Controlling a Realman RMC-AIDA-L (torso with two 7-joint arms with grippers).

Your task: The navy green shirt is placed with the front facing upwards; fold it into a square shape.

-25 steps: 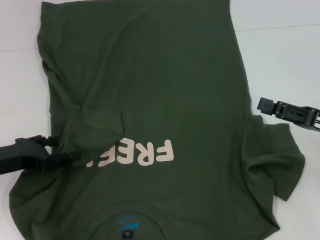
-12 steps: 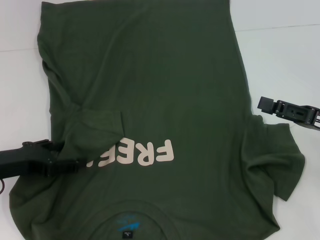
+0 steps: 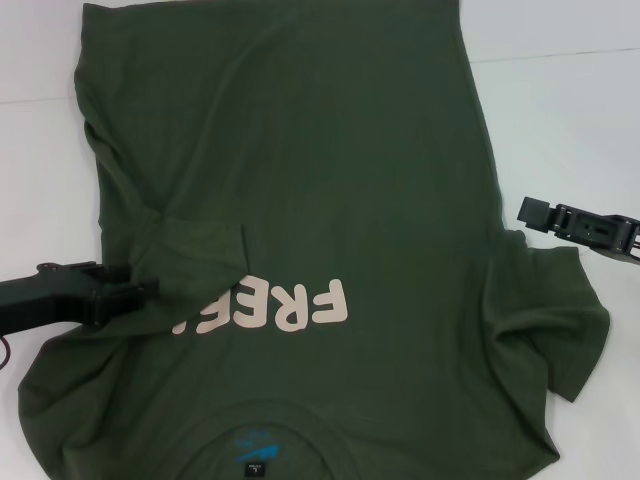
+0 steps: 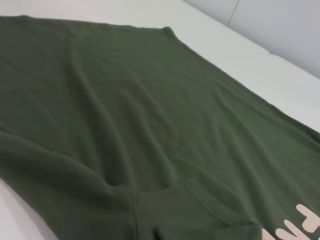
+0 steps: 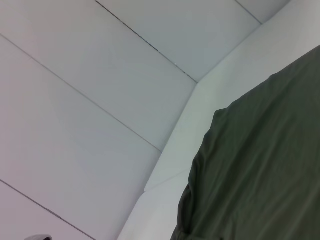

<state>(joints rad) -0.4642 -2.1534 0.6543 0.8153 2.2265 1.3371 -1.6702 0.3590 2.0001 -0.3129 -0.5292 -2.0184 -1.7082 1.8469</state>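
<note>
The green shirt (image 3: 330,180) lies flat, pink letters up, one sleeve folded in. The left hand (image 3: 125,298) is open at that sleeve. The right hand (image 3: 528,212) waits beside it; it holds nothing.

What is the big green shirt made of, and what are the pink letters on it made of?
The navy green shirt looks like soft matte knit cloth, probably cotton: it wrinkles, drapes and has stitched hems. The pale pink lettering looks like a flat, smooth print laid on top of the fabric, with crisp edges; whether ink or vinyl cannot be told.
</note>
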